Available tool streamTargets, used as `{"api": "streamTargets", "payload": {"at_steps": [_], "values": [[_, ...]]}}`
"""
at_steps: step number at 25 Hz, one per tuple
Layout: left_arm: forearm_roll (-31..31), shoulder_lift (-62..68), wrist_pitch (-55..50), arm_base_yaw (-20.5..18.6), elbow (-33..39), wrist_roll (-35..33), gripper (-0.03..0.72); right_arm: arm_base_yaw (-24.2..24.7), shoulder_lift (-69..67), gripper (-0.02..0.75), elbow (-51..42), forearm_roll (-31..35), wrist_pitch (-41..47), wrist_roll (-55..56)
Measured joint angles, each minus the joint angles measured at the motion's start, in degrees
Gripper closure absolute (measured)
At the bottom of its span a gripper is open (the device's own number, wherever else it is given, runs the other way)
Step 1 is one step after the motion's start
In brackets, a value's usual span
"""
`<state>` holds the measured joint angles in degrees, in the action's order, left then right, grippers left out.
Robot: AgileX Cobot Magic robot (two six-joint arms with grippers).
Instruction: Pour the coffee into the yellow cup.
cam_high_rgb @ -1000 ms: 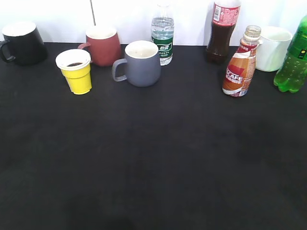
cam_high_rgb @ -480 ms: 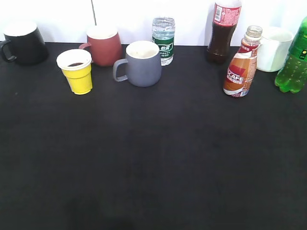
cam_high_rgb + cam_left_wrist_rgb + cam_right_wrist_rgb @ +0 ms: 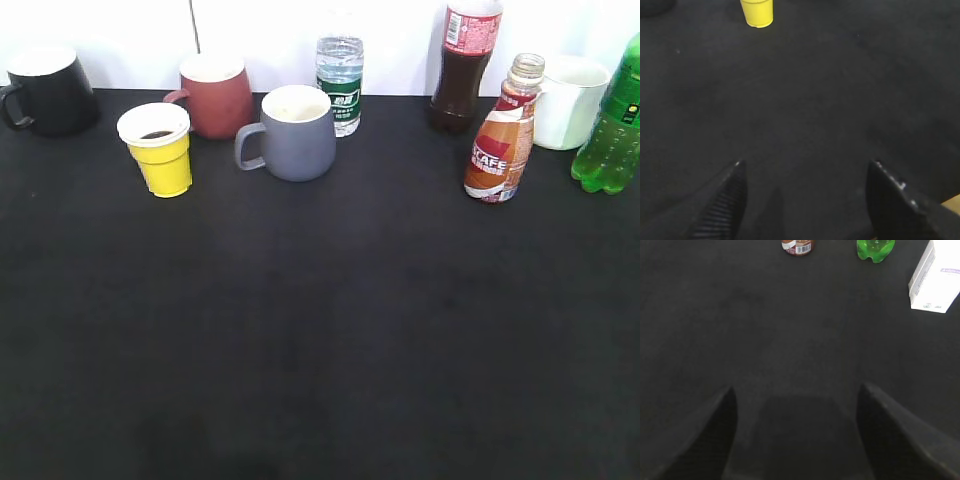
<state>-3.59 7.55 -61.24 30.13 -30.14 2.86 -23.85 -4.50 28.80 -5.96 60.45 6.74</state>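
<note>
My bench (image 3: pixel 320 330) is covered in a matte black cloth that fills most of what I see, its surface slightly mottled with faint lint specks. Behind its far edge stands a white wall (image 3: pixel 260 30), brightly lit and nearly washed out, with a thin dark vertical seam (image 3: pixel 192 25) on the left side. The light is even and soft, and shadows on the cloth are weak. In the lower right corner of my left wrist view, a sliver of tan surface (image 3: pixel 952 204) shows past the cloth.
</note>
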Motion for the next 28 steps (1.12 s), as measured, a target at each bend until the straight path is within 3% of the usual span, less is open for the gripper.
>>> {"api": "streamTargets", "payload": {"at_steps": [2, 3, 5, 6, 9, 12, 28], "values": [[0.0, 0.0, 0.0, -1.2, 0.0, 0.0, 0.127, 0.5, 0.0, 0.158, 0.0, 0.0, 0.0, 0.0], [0.0, 0.0, 0.0, -3.6, 0.0, 0.0, 0.127, 1.3, 0.0, 0.158, 0.0, 0.1, 0.0, 0.0], [0.0, -1.0, 0.0, -9.3, 0.0, 0.0, 0.127, 5.1, 0.0, 0.158, 0.0, 0.1, -0.1, 0.0], [0.0, -3.7, 0.1, -14.4, 0.0, 0.0, 0.127, 9.1, 0.8, 0.158, 0.0, 0.1, -0.1, 0.0], [0.0, -7.9, 0.0, -21.5, 0.0, 0.0, 0.127, 17.2, 4.8, 0.159, 0.0, 0.1, -0.2, -0.1], [0.0, -8.0, 0.1, -24.8, 0.1, 0.0, 0.127, 21.2, 5.0, 0.159, 0.0, 0.1, -0.3, -0.1], [0.0, -8.0, 0.1, -25.9, 0.2, 0.0, 0.127, 21.5, 5.0, 0.159, 0.0, 0.1, -0.5, -0.1]]}}
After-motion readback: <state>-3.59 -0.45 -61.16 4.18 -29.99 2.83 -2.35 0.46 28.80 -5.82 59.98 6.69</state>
